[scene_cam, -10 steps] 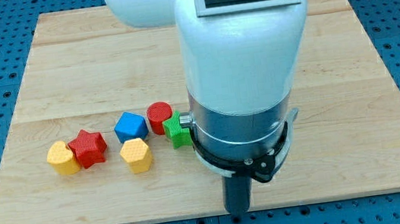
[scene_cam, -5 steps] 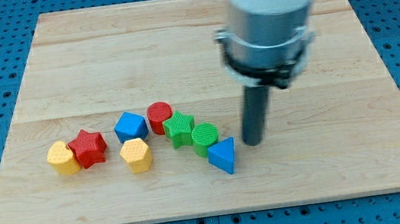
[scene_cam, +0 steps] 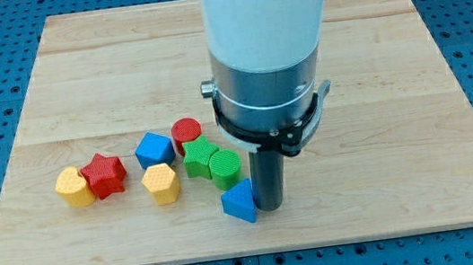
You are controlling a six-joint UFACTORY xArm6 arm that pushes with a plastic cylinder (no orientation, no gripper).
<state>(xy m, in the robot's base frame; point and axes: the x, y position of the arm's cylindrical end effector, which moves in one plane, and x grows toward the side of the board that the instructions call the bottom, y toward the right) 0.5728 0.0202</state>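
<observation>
Tip against blue triangle, near edge of desk.

My tip (scene_cam: 270,206) touches the blue triangle (scene_cam: 240,202), which lies at its 9 o'clock; no hand fitted, bare rod only. Behind, at 11 o'clock: green cylinder (scene_cam: 225,165), green block (scene_cam: 197,156), red cylinder (scene_cam: 186,130). Farther toward 9: blue block (scene_cam: 154,149), yellow hexagon (scene_cam: 161,182), red star (scene_cam: 103,174), yellow block (scene_cam: 70,186). No containers.

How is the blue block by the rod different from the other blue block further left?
The blue triangle is a three-cornered wedge; the blue block looks like a chunky, many-sided lump, its exact shape hard to make out. The blue triangle lies nearer the view's bottom, right against my tip; the blue block sits apart from it, beside the red cylinder and above the yellow hexagon. Both share the same blue and rest on the wooden board.
</observation>
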